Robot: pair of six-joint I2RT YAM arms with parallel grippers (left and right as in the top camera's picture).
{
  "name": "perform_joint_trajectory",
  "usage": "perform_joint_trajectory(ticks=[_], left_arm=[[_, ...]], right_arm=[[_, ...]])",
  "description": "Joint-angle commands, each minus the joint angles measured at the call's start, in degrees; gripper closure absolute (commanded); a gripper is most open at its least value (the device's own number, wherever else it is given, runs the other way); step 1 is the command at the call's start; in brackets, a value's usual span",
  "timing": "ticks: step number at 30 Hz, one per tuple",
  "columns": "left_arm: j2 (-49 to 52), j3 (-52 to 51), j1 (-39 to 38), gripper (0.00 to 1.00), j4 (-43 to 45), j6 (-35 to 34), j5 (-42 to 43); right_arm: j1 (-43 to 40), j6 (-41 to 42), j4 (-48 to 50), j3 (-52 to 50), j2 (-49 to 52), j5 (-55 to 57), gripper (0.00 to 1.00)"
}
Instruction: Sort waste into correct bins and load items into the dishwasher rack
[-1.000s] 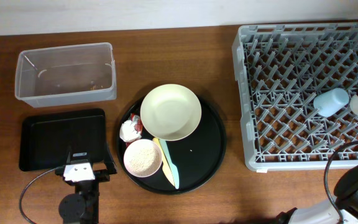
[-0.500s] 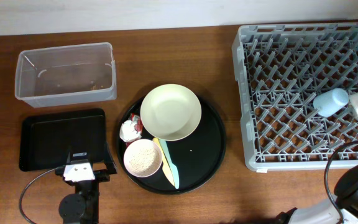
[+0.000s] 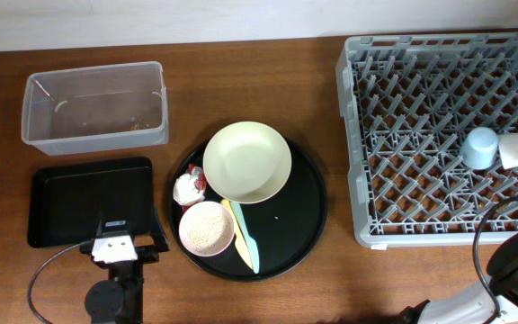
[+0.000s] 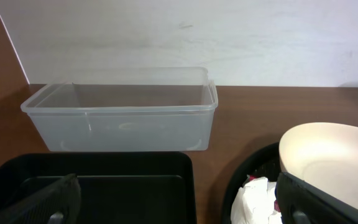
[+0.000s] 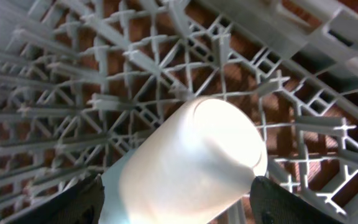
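right gripper (image 5: 176, 194) was letting go of the white cup (image 3: 480, 147), base up, within the dishwasher rack (image 3: 403, 90); left gripper (image 4: 178, 202) gaped, empty. plate (image 3: 246, 162), bowl (image 3: 182, 230) of grains (image 3: 207, 227), wrapper (image 3: 187, 187) and utensils (image 3: 245, 238) lay unsorted on the round tray (image 3: 295, 216).

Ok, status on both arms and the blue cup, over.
Left fingers open by black tray. Right fingers letting go of white cup beside light blue cup, base up, over dishwasher rack. Nothing blocking.
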Motion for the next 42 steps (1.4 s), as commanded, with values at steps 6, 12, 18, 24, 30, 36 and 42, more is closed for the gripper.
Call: perform_joint_trajectory(ticks=[6, 12, 18, 24, 30, 36, 42], left_arm=[[-0.24, -0.04, -0.09, 0.01, -0.46, 0.46, 0.66], [-0.24, -0.04, -0.09, 0.01, -0.46, 0.46, 0.66], [-0.24, -0.04, -0.09, 0.01, -0.46, 0.46, 0.66], [-0.24, -0.04, -0.09, 0.01, -0.46, 0.46, 0.66], [-0.24, -0.04, -0.09, 0.01, -0.46, 0.46, 0.66], [-0.24, -0.04, -0.09, 0.01, -0.46, 0.46, 0.63], [-0.24, -0.04, -0.09, 0.01, -0.46, 0.46, 0.66]], right_arm=[[-5.03, 6.36, -8.11, 4.94, -0.87, -3.69, 0.05], [-8.35, 8.66, -8.98, 4.63, -0.46, -3.48, 0.07], [-7.04, 9.42, -6.49, 4.50, 4.17, -6.14, 0.04], [-6.62, 8.83, -1.88, 4.50, 6.73, -10.56, 0.01], [-5.25, 6.40, -0.13, 4.50, 6.78, -10.93, 0.14], [-4.59, 6.40, -2.75, 4.50, 6.75, -9.68, 0.14], [-4.52, 6.38, -4.09, 4.52, 6.73, -9.01, 0.20]])
